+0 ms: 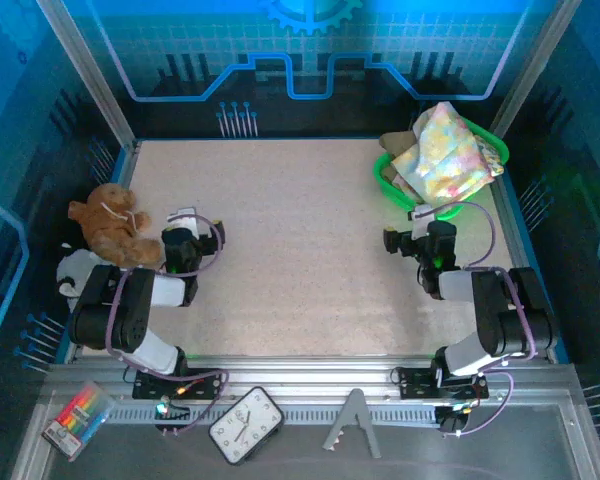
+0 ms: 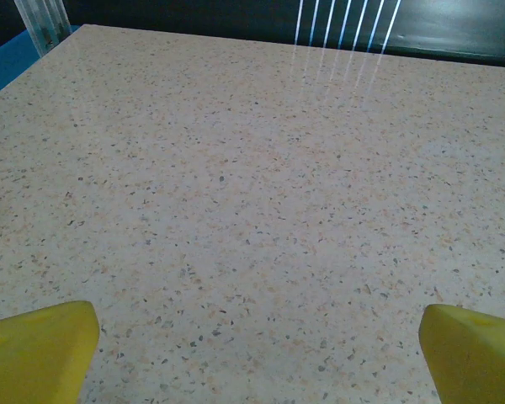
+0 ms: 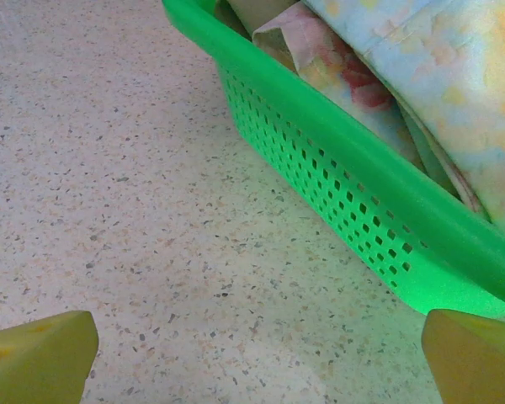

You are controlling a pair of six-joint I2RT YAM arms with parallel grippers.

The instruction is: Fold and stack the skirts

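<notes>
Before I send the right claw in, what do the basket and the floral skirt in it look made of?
The basket looks like moulded plastic, bright green with a sheen: smooth rim, wall of regular holes. The floral skirt looks like thin matte cloth, lying in soft folds; the fibre cannot be told.

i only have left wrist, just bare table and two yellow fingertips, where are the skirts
observer: piled in the green basket at the far right corner of the table, with the floral skirt on top.
operator: is right holding one
observer: no, the right gripper is open over the table, just short of the basket wall.
operator: anything near my side
observer: a brown plush toy lies close by, to the left of the left gripper.
</notes>
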